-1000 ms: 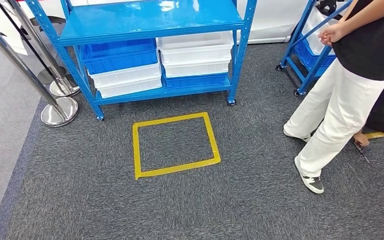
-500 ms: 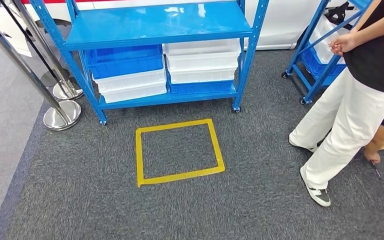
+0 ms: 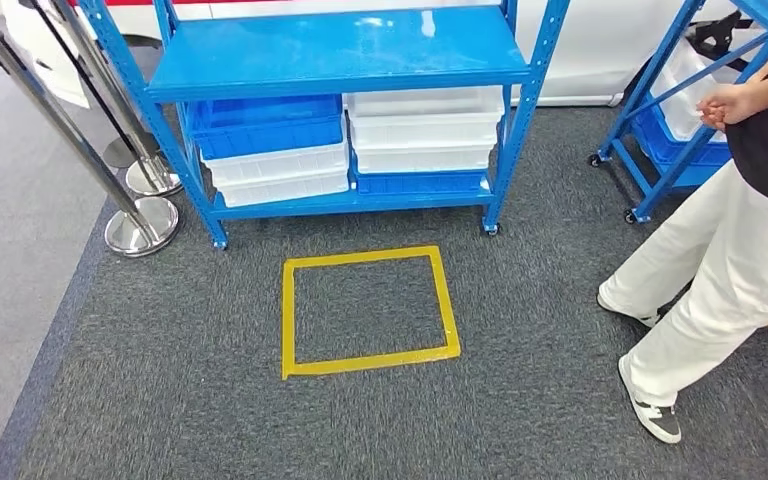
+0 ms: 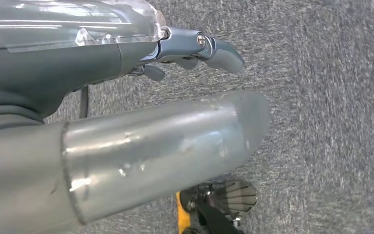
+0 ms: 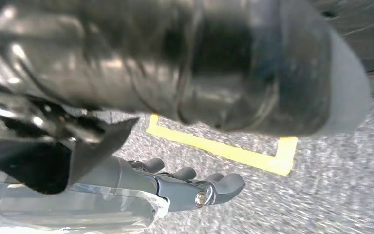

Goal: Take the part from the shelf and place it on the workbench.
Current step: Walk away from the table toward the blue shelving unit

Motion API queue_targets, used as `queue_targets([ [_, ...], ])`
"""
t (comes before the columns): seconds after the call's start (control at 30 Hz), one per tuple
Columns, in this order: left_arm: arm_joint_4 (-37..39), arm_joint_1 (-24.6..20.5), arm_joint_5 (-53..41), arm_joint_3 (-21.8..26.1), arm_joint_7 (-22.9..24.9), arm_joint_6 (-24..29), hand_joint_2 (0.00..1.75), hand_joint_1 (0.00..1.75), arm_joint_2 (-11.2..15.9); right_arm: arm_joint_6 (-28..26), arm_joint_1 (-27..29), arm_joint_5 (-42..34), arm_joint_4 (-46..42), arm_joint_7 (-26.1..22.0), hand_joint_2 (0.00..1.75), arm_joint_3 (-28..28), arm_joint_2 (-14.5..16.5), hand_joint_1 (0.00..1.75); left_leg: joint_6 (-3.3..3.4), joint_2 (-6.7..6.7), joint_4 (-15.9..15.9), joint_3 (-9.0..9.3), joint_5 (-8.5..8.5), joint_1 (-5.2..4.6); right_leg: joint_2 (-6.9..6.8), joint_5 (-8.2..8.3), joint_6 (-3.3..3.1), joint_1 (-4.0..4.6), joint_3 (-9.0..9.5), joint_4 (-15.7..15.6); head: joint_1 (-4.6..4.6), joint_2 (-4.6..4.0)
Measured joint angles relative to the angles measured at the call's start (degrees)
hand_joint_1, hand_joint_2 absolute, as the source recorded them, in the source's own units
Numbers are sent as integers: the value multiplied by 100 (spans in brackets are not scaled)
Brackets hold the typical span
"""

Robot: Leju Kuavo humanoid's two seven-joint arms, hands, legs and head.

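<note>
The blue shelf point(image 3: 340, 50) stands ahead in the head view, its upper board bare. Its lower level holds a blue bin point(image 3: 260, 125) stacked on white bins, and beside them white bins point(image 3: 425, 130) on a blue one. I cannot make out a part in them. My left hand point(image 4: 126, 131) hangs over the grey carpet, fingers point(image 4: 219, 48) stretched out, holding nothing. My right hand point(image 5: 175, 187) also hangs over the carpet, fingers apart and empty, near a strip of yellow tape point(image 5: 224, 151).
A yellow tape square point(image 3: 368, 360) marks the carpet in front of the shelf. A person point(image 3: 730, 260) in white trousers stands at the right, next to a second blue shelf point(image 3: 675, 110). Chrome barrier posts point(image 3: 140, 225) stand at the left.
The whole picture has shifted down and to the right, so the camera has moved; the shelf and tape square now sit lower and further right. The person has not shifted their feet.
</note>
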Motion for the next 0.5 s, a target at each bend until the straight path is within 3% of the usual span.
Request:
queue_targets([
  [0.07,1,4,0,-1,0,5,0,0,-5,8,-15,1,-2,-1,0,-8,0,0,64,-53,-24,-13,31,-13,-129,-46,69,28,41,-4,-1,0],
  [0.1,1,19,0,-1,-1,7,0,0,-13,10,-24,2,-3,0,0,-9,-1,0,95,-117,-52,3,103,4,-119,-85,105,27,63,16,0,0],
  [0.17,2,21,0,-2,-4,8,0,0,-28,13,-37,11,-6,-7,0,-21,-2,0,159,-242,-104,31,153,43,97,-296,166,6,-26,285,1,0],
  [0.23,2,-1,1,-3,-11,8,0,0,-43,36,-44,50,0,-21,0,-50,-2,0,197,-369,-115,25,173,52,358,-651,204,-30,-357,950,0,0],
  [0.27,2,-7,2,-3,-18,8,0,0,-49,54,-50,73,8,-28,0,-69,-2,0,204,-441,-112,19,174,51,406,-772,216,-38,-540,1287,0,0],
  [0.3,2,-10,2,-4,-25,8,0,0,-58,64,-56,90,20,-40,0,-91,-2,0,207,-508,-108,21,171,50,423,-785,223,-43,-666,1484,0,0],
  [0.33,2,-8,3,-5,-33,8,0,0,-70,54,-63,86,32,-53,0,-113,-2,0,210,-565,-103,28,164,50,430,-681,225,-44,-703,1483,1,0],
  [0.37,1,-4,4,-7,-39,6,0,0,-86,19,-73,53,44,-66,0,-134,-2,0,207,-616,-97,42,154,51,434,-473,219,-45,-638,1266,1,0],
  [0.43,-7,8,18,-9,-57,-11,0,0,-125,-91,-106,-54,67,-80,0,-173,-3,0,177,-686,-78,69,110,40,470,-42,187,-41,-360,527,1,0],
  [0.5,-20,17,44,-10,-78,-38,0,0,-147,-167,-142,-129,83,-80,0,-190,-3,0,112,-727,-63,69,58,20,511,109,141,-28,-196,82,-1,0],
])
